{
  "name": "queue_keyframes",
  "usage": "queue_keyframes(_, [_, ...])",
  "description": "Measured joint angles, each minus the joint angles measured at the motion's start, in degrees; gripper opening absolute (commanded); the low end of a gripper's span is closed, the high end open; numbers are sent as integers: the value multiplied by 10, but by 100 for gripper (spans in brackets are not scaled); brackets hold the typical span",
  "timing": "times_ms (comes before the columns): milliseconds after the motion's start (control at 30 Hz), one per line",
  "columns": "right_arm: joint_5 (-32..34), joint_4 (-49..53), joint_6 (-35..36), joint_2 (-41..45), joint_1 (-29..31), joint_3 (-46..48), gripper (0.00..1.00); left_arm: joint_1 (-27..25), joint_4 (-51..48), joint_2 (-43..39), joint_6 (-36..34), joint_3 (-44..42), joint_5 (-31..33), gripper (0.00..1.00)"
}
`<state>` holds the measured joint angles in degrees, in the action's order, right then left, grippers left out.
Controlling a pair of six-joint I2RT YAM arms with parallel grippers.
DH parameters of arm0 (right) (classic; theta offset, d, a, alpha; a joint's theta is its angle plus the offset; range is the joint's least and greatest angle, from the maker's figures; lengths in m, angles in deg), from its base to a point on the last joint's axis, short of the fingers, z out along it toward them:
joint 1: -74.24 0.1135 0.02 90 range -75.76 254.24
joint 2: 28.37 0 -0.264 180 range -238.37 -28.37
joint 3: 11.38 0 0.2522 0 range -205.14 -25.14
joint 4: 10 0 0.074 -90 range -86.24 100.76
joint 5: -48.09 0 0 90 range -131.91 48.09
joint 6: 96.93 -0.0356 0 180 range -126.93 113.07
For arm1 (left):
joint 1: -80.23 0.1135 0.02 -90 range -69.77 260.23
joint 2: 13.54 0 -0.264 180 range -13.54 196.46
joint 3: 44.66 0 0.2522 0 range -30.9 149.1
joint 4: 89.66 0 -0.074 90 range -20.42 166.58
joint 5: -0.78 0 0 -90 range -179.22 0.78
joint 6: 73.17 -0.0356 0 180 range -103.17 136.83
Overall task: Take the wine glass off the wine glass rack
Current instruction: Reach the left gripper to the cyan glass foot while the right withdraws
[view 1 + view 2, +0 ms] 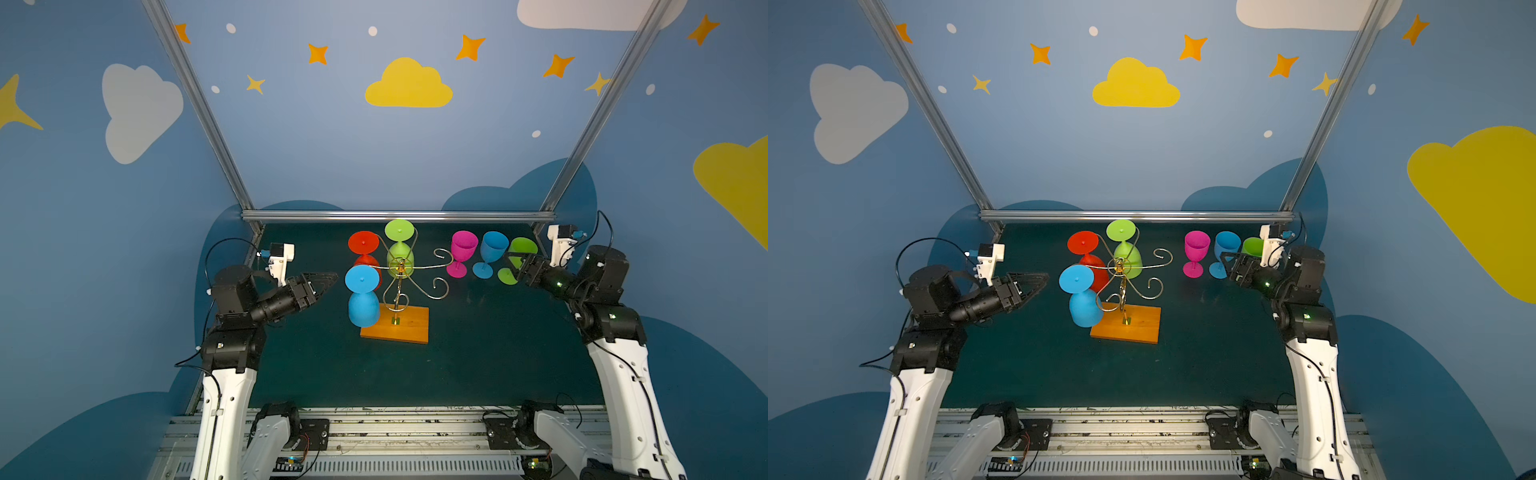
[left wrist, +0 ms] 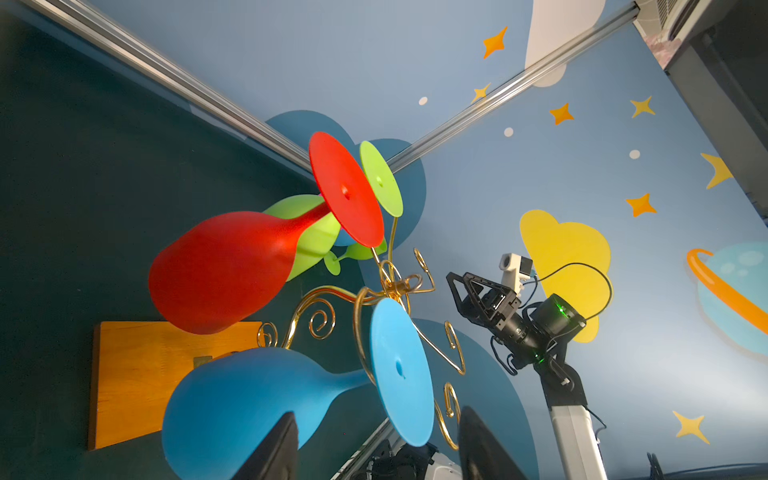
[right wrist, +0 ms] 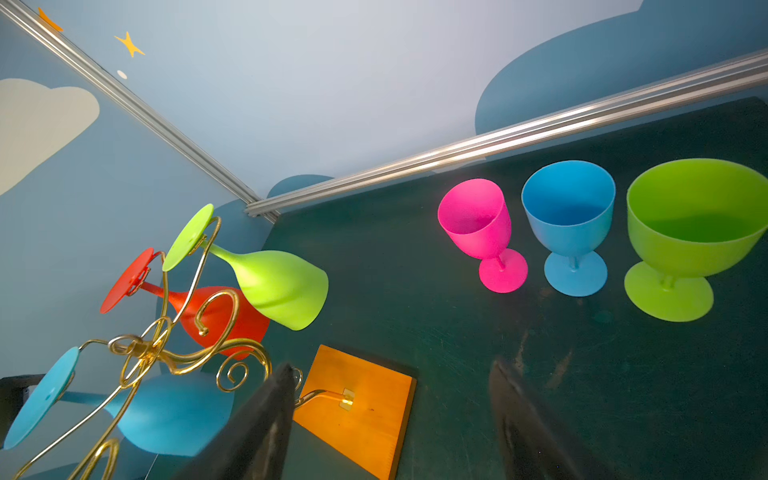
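Wine glass rack (image 1: 401, 272) stands central on the tabletop (image 1: 457, 365) in both top views, its blue wine glass (image 1: 362, 297) hanging foot-up at the near left, the left hand (image 1: 332, 280) stretched level just left of it and the right hand (image 1: 510, 264) far right beside three upright glasses (image 1: 493, 247). In the left wrist view, the left hand's fingers (image 2: 274, 449) stand partly apart and empty, aimed at the blue stem, so closing on the stem and sliding it outward along the wire arm looks best. In the right wrist view, the right hand's fingers (image 3: 257, 432) gape wide, holding nothing.
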<state>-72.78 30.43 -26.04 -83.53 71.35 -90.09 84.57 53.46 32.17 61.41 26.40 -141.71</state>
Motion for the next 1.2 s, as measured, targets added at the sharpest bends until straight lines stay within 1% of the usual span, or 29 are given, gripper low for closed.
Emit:
queue_keyframes(233, [-1, -4, -1, 0, 15, 1, 73, -42, 1, 8, 2, -9, 15, 53])
queue_keyframes(600, [-1, -8, -2, 5, 23, 11, 73, -85, 32, 35, 13, -13, 43, 43])
queue_keyframes(800, [-1, -10, -2, 5, 26, 14, 73, -99, 39, 45, 17, -13, 49, 30])
queue_keyframes(1000, [-2, -12, -2, 5, 26, 16, 73, -103, 40, 45, 20, -12, 56, 25])
queue_keyframes(1200, [-3, -12, -2, 5, 27, 16, 73, -103, 42, 45, 23, -10, 61, 15])
